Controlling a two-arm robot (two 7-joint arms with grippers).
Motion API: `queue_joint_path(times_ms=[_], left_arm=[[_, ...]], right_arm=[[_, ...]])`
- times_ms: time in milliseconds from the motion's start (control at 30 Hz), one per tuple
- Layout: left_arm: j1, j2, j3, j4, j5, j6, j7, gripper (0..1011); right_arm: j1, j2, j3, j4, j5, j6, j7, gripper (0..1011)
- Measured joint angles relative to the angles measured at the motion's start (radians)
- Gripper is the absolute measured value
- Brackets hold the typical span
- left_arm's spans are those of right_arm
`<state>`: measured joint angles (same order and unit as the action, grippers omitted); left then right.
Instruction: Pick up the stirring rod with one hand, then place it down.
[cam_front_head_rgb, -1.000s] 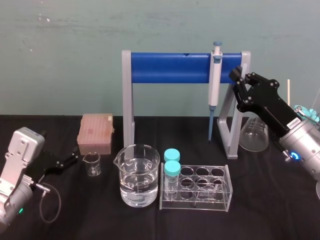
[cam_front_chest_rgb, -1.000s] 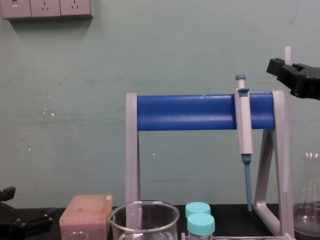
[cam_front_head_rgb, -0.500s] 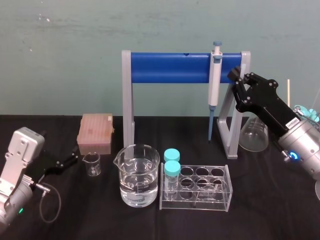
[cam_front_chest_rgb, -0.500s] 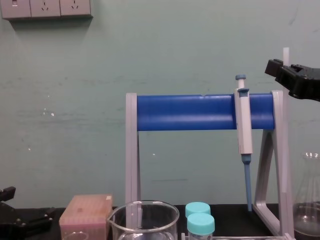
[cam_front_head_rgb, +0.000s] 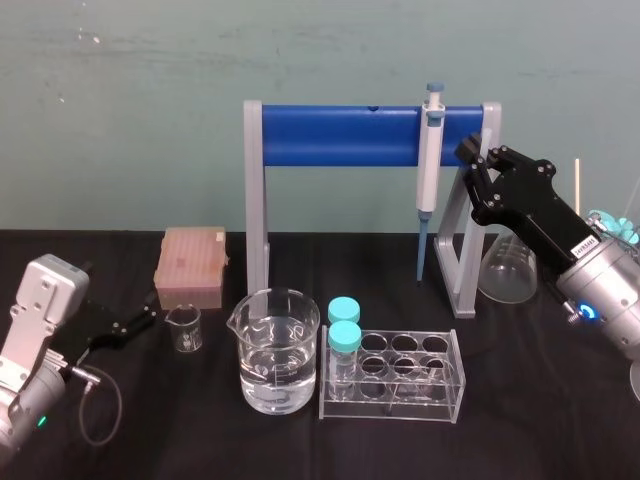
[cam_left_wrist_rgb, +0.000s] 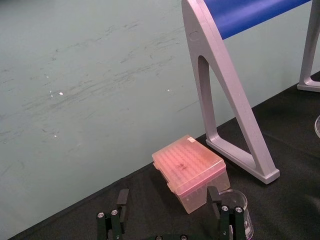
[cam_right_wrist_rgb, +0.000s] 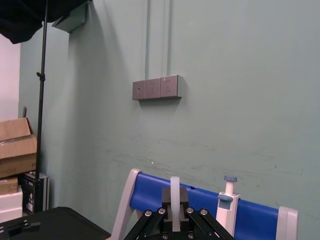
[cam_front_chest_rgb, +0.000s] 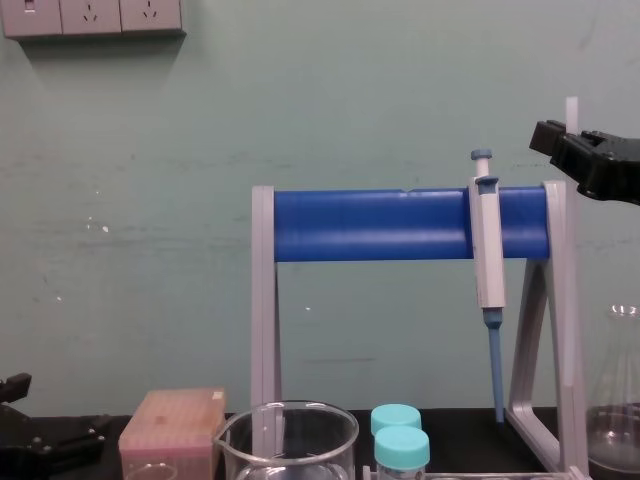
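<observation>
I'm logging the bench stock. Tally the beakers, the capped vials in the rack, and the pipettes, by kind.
Beakers: 2
Capped vials: 2
Pipettes: 1
Total: 5

- Head view: high up, looking down at the black tabletop (cam_front_head_rgb: 200, 440) and the blue pipette stand (cam_front_head_rgb: 340, 137).
- Chest view: lower, looking straight across at the same stand.
- Left wrist view: low, behind the left gripper (cam_left_wrist_rgb: 167, 191), close to the pink tip box (cam_left_wrist_rgb: 192, 172).
- Right wrist view: high, behind the right gripper (cam_right_wrist_rgb: 174, 192), facing the wall (cam_right_wrist_rgb: 225, 75) and the stand's top.
</observation>
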<state>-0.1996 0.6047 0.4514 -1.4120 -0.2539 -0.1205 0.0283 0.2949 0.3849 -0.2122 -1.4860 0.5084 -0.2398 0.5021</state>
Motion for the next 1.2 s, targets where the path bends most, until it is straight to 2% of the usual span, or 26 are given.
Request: queue_joint_path(times_ms=[1200], left_arm=[[0.000,0.000,0.000,0.000,0.000,0.000,0.000,1000]], right_arm=[[0.007,-0.002,-0.005,0.007,0.001,0.000,0.003,67]])
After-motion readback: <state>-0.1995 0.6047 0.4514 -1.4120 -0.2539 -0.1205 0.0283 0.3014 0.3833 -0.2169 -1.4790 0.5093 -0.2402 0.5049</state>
